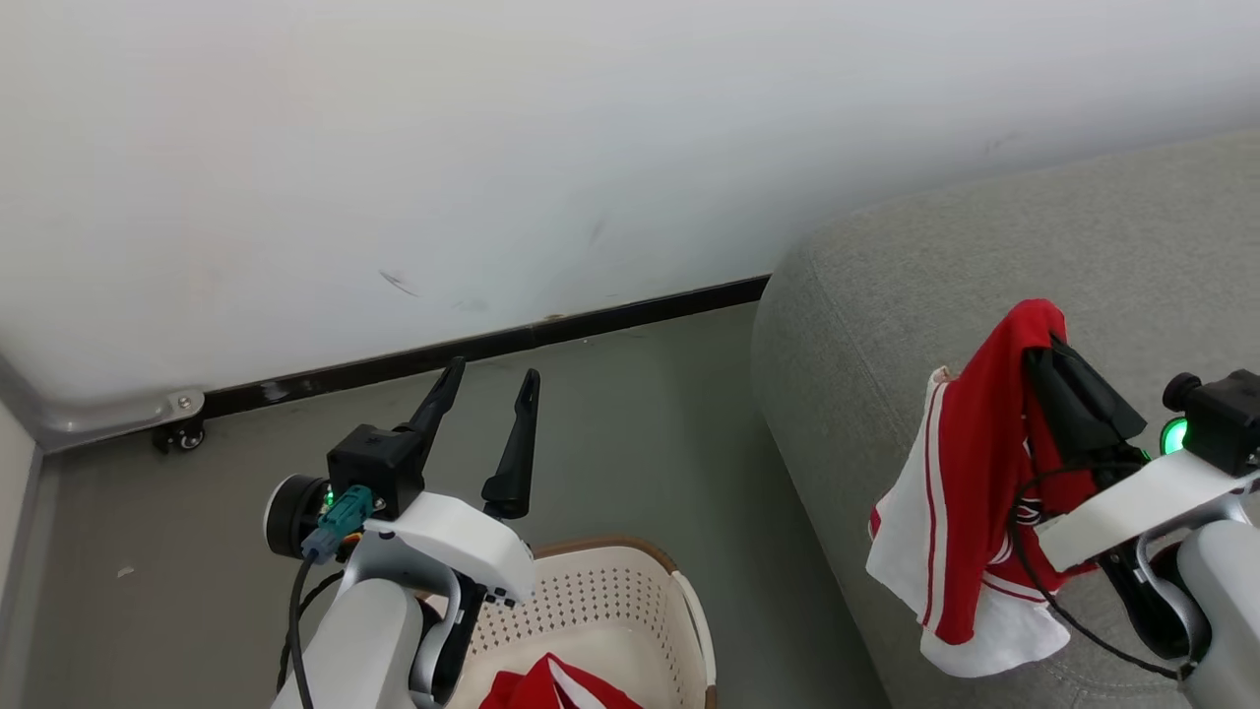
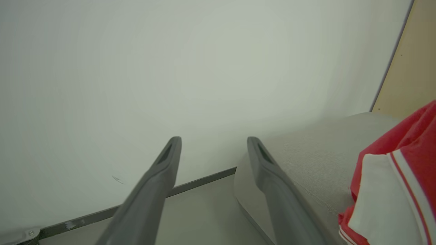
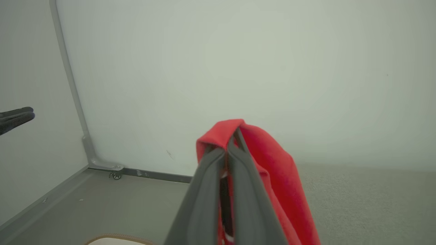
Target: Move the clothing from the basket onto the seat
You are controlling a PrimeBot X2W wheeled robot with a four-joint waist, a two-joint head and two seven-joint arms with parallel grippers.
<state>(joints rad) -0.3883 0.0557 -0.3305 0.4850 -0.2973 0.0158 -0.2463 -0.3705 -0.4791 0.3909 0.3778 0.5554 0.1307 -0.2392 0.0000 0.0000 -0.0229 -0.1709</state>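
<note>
Ahead of you a plain white wall (image 1: 492, 148) spans the far side, evenly lit, with a few dark scuff marks (image 1: 399, 284) low down. A dark baseboard (image 1: 492, 345) runs along its foot where it meets the grey-green floor (image 1: 640, 423). At your far left a pale partition panel (image 1: 15, 492) is edged by a metal frame (image 1: 108, 416), with a small caster wheel (image 1: 187, 435) under its corner. On your right stands the grey woven sofa (image 1: 984, 246), its rounded end close to the wall. In the left wrist view a tan panel (image 2: 408, 68) rises behind it.
</note>
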